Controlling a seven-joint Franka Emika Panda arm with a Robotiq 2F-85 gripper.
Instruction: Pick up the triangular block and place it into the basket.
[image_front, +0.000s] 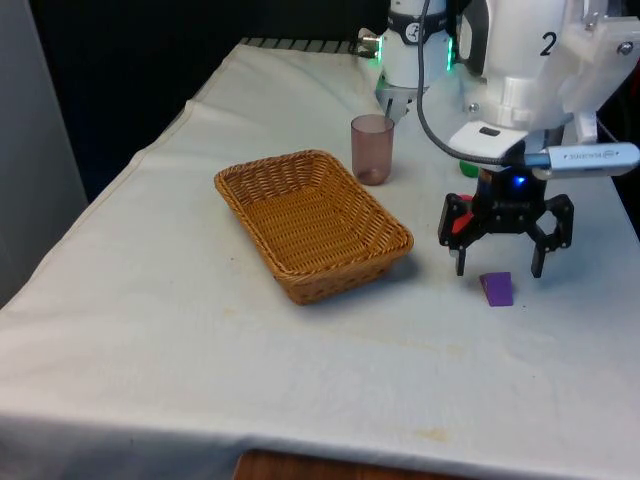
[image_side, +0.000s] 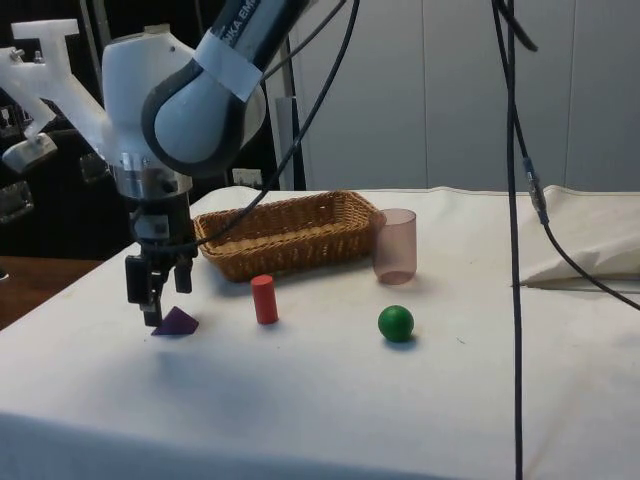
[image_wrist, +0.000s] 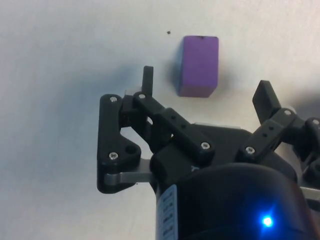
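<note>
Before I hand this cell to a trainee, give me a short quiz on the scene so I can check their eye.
1. True or false: the purple triangular block lies in the basket.
2. The tool is: A) open above the block, B) shut on the block, C) over the cup.
3. What colour is the ball?

Key: 1 false, it lies on the cloth; 2 A; 3 green.

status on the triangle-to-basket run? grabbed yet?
Not grabbed yet. Done: the gripper sits just above the purple triangular block, fingers open but not yet astride it, as the wrist view shows. In hand: nothing; the block lies on the white cloth. Left: lower, close on it, lift, carry it to the wicker basket, which holds nothing, and release. The red cylinder, green ball and pink cup look untouched.
</note>
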